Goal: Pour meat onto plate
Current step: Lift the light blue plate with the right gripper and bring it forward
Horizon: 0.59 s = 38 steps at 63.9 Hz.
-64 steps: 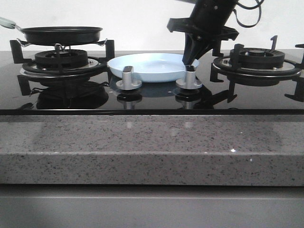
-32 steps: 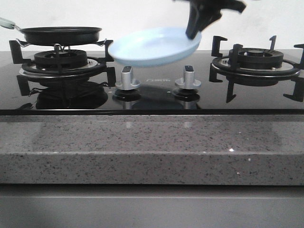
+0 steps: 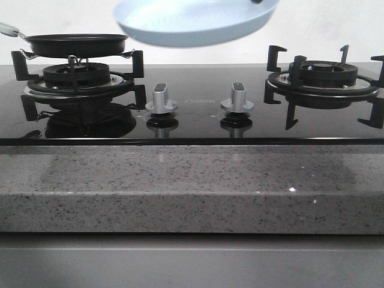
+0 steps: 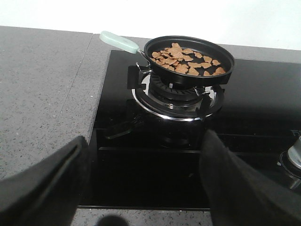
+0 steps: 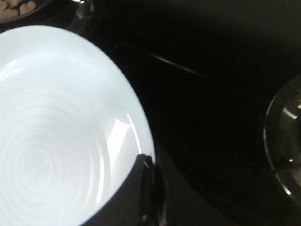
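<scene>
A: What has been changed just now?

B: The pale light-blue shallow round plate (image 3: 198,23) has been lifted. A second ago it was lying on the black glass stove top (image 3: 192,123) between the two burners, right behind the two silver knobs (image 3: 161,99). Now it is held up in the air at the top middle of the front view, tilted a little, and nothing is touched by it below.

A: What is it held by?

B: Its rim is pinched by the right gripper (image 5: 143,188). In the right wrist view one dark finger is seen clamped over the plate's edge at the bottom middle. Nothing is seen inside the plate.

A: And where is the meat?

B: The reddish-brown flat pieces of meat (image 4: 186,61) are seen in the black round frying pan (image 4: 189,59), which is set on the left burner (image 4: 176,96), at the upper middle of the left wrist view. The pan's pale green handle (image 4: 118,41) is not held by anything.

A: What about the left gripper?

B: The left gripper (image 4: 141,181) is spread wide and nothing is held in it. It is kept well back from the pan.

A: What does that mean for the job?

B: It is guessed that the plate is being carried up and toward the front camera. No meat has been poured yet.
</scene>
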Available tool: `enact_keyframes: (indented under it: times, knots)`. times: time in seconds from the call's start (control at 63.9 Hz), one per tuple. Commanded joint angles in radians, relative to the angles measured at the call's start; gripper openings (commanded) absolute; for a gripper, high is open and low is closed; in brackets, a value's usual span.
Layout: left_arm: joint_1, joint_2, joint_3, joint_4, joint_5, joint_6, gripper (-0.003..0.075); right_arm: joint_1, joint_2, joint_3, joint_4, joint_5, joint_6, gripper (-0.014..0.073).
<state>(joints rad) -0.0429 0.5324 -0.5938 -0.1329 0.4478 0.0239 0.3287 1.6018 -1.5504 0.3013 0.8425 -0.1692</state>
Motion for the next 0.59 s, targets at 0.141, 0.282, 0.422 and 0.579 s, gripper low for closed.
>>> enact_keyframes:
  times: [0.141, 0.282, 0.422, 0.579]
  knots:
    - [0.005, 0.009, -0.035, -0.012, -0.077, -0.003, 0.0493, 0.02, -0.094, 0.169, 0.031, -0.127, -0.016, -0.0068]
    - [0.005, 0.009, -0.035, -0.012, -0.077, -0.003, 0.0493, 0.02, -0.087, 0.223, 0.031, -0.18, -0.016, -0.0068]
    - [0.005, 0.009, -0.035, -0.012, -0.077, -0.003, 0.0493, 0.02, -0.067, 0.23, 0.031, -0.213, -0.016, -0.0068]
    - [0.005, 0.009, -0.035, -0.012, -0.073, -0.003, 0.0493, 0.02, -0.031, 0.23, 0.031, -0.222, -0.016, -0.0068]
